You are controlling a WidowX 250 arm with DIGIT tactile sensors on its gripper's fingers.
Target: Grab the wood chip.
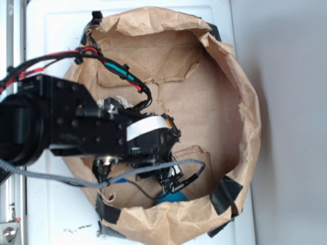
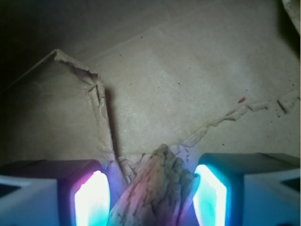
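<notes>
Gripper [image 1: 166, 178] position, exterior view: low inside the brown paper basin [image 1: 245, 102], toward its left side and back of the middle, with the arm [image 1: 76, 127] covering most of the left half. Finger spacing cannot be determined from this view, and the wood chip is partly visible just behind the arm. A blue ball [image 1: 172, 197] shows partly, away from the gripper toward the basin's front wall. Wrist view: the fingers [image 2: 91, 200] stand moderately apart with the wood chip [image 2: 155, 190] between them; the chip lies tilted, its ragged end pointing toward the basin floor centre. The right pad appears touching or nearly touching the chip; a gap remains at the left pad, so a firm clamp is not confirmed. A torn paper flap [image 2: 70, 89] rises just left of the chip. Likely faults: the rough, angled chip may pivot or slip out during closure, or the left finger may snag the torn flap edge.
</notes>
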